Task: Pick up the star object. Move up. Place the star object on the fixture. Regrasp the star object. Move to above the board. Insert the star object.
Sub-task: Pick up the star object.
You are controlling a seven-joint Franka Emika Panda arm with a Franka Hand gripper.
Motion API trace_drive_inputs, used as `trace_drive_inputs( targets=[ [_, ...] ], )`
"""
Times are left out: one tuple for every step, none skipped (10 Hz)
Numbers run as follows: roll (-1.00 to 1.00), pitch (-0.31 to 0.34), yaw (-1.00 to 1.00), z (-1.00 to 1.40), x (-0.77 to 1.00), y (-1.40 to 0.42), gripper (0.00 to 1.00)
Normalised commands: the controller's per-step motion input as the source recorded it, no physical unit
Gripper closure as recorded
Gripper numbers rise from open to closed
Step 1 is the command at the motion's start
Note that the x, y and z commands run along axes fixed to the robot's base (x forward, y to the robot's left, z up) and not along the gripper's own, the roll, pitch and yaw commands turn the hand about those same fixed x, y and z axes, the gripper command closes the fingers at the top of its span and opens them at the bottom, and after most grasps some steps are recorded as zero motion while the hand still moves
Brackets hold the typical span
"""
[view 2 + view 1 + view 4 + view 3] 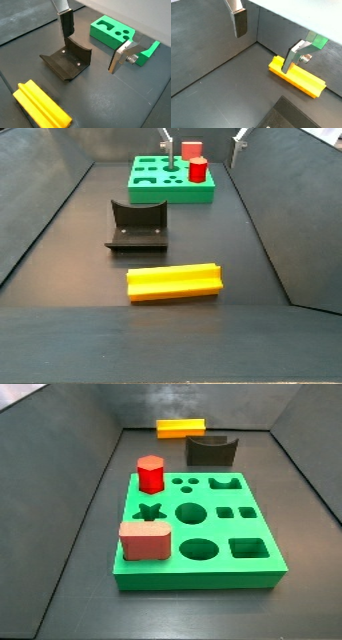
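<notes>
The yellow-orange star object [181,428] lies flat on the dark floor near one end wall, and shows as a grooved bar in a side view [174,282] and in both wrist views [298,77] [43,105]. The dark fixture [211,451] [67,62] stands between it and the green board [201,566] [144,194]. My gripper [263,52] [90,54] is open and holds nothing. It hangs high over the floor, well clear of the star object. Only its fingertips [166,140] show at the upper edge of a side view, above the board's end.
A red hexagonal prism [150,474] [199,170] and a pinkish-red square block [144,541] [191,149] stand in the board. Sloping dark walls [67,494] enclose the floor on all sides.
</notes>
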Motion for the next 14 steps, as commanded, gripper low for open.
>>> trace_drive_inputs(
  targets=[
    [-0.06, -0.259, -0.65, 0.04, -0.34, 0.09, 0.0],
    [0.0, -0.137, -0.41, -0.28, 0.05, 0.62, 0.0],
    [0.0, -0.13, -0.36, -0.23, 0.12, 0.67, 0.0],
    [0.0, -0.07, -0.45, -0.38, 0.16, 0.57, 0.0],
    [0.08, -0.017, -0.47, -0.44, 0.24, 0.49, 0.0],
    [0.08, 0.0, -0.71, -0.51, 0.35, 0.24, 0.0],
    [0.09, 0.0, -0.85, -0.49, 0.31, 0.1, 0.0],
    [0.06, 0.0, -0.94, -0.49, 0.2, 0.06, 0.0],
    [0.03, 0.0, -1.0, -0.49, 0.08, 0.03, 0.0],
    [0.14, -0.004, -0.23, -0.27, -0.4, 0.46, 0.0],
    [0.23, -0.004, 0.0, -0.55, -0.16, 0.14, 0.0],
    [0.01, -0.019, -1.0, -0.55, 0.0, 0.0, 0.0],
    [0.01, -0.019, -1.0, -0.55, 0.0, 0.0, 0.0],
    [0.02, -0.014, -1.0, -0.55, 0.0, 0.0, 0.0]
  ],
)
